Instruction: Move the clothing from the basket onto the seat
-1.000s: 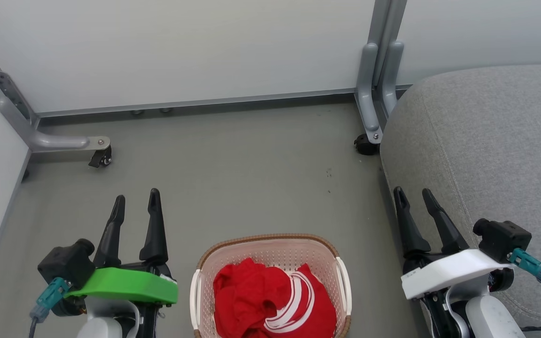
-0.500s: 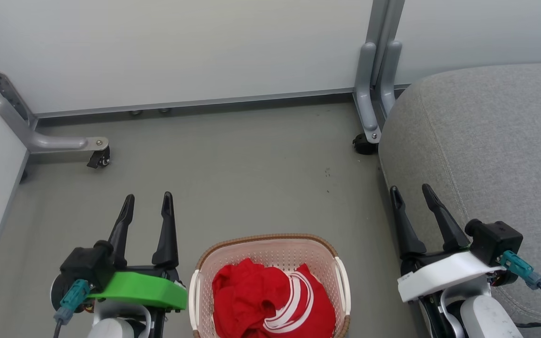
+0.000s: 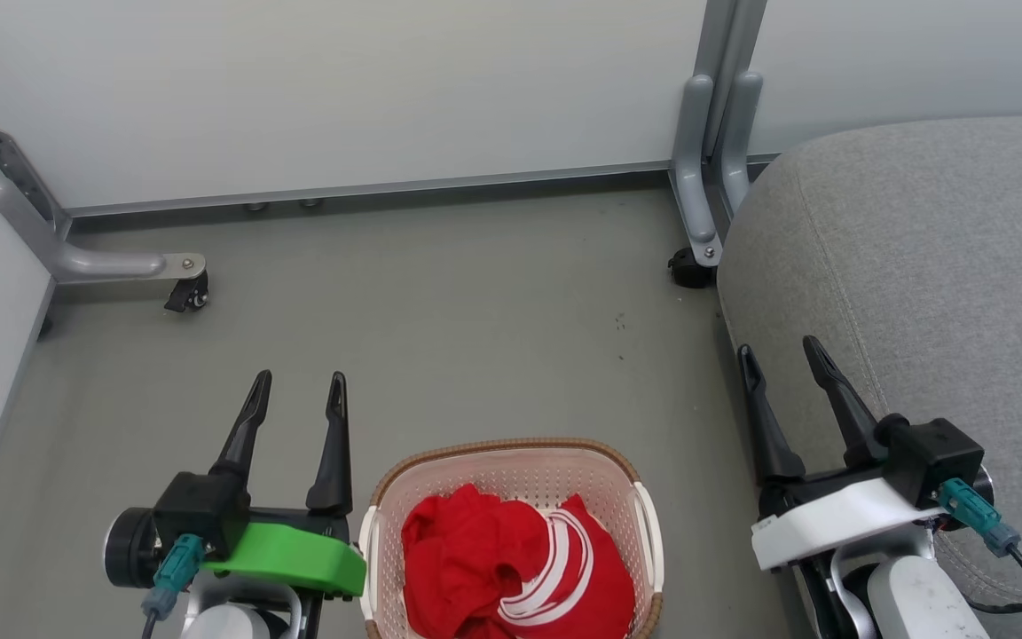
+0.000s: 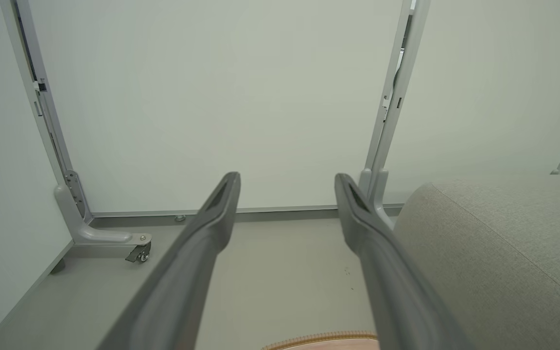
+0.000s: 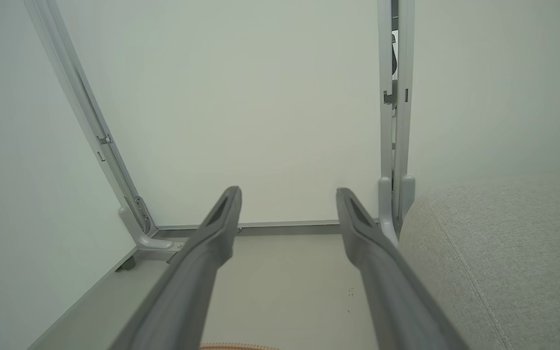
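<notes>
**Head view.** Clothing [image 3: 511, 568]: lies in the basket [image 3: 502, 444], which stands on the floor [image 3: 440, 302] between the arms. Left gripper [image 3: 300, 380]: just left of the basket, fingers apart, empty. Right gripper [image 3: 779, 348]: fingers apart, empty, beside the edge of the seat [image 3: 937, 266].
- Risk: pinching a single loose fold may lift only part of the heap, and the rest may slide back or trail over the rim. The fingers may also catch the perforated wall.
- Appearance: bright red, crumpled, softly bunched, with curved white stripes on its right side.

**Left wrist view.** Fingers spread, nothing between them. The brown basket rim shows at the bottom edge, the grey seat to the right.

**Right wrist view.** Fingers likewise spread. A sliver of rim shows below, the seat at right.
</notes>
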Controlling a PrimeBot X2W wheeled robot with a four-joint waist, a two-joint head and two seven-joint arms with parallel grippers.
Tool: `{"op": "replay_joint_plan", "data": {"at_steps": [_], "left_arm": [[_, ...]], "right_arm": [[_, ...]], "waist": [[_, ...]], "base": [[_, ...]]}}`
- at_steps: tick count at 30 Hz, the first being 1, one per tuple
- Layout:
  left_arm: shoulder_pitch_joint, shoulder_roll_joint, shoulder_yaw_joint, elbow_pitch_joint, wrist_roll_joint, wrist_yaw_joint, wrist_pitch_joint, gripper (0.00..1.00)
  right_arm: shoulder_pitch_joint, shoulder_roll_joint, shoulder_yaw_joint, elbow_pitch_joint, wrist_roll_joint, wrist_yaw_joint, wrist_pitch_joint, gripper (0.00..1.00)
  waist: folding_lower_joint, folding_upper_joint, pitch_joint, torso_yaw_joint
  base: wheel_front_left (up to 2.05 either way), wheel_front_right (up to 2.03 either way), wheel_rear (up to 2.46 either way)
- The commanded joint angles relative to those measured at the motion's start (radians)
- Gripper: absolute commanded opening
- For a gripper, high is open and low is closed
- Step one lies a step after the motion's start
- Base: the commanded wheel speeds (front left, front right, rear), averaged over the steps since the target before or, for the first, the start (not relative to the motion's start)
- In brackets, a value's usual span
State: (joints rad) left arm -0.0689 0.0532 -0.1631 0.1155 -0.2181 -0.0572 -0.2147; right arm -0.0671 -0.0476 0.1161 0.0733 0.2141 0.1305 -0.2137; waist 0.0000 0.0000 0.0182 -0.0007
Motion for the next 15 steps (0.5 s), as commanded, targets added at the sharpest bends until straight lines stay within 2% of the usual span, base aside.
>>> {"op": "replay_joint_plan", "data": {"at_steps": [1,15], "left_arm": [[-0.016,0.008,-0.002,-0.001,0.03,-0.004,-0.01,1.0],[-0.02,0.004,-0.012,-0.006,0.137,0.001,-0.035,1.0]], "right_arm": [[-0.006,-0.003,0.005,-0.009,-0.025,0.0,-0.012,1.0],[-0.014,-0.004,0.036,-0.012,-0.141,0.0,-0.037,1.0]], "waist": [[0.0,0.0,0.0,0.0],[0.0,0.0,0.006,0.0]], "base": [[0.0,0.0,0.0],[0.0,0.0,0.0]]}}
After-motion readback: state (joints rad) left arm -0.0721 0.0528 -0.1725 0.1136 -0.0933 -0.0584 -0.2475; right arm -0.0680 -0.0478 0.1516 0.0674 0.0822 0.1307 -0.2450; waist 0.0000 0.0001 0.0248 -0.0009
